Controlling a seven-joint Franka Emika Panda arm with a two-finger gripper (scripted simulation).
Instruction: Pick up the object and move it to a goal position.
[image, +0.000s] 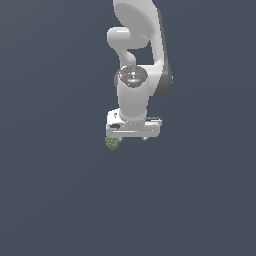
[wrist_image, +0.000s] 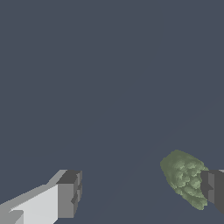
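The object (image: 112, 143) is a small bumpy olive-green lump on the dark grey floor, just below the end of the white hand on the exterior view's left. My gripper (image: 131, 137) hangs low over it, pointing straight down. In the wrist view the object (wrist_image: 183, 177) lies below and beyond one dark finger pad (wrist_image: 213, 187), partly hidden by its tip, not between the fingers. The other finger (wrist_image: 68, 194) stands well apart from it. Nothing is held.
The white arm (image: 137, 55) rises behind the hand toward the top of the exterior view. A plain dark grey floor (image: 60, 190) spreads all around, with no other objects and no goal marker in sight.
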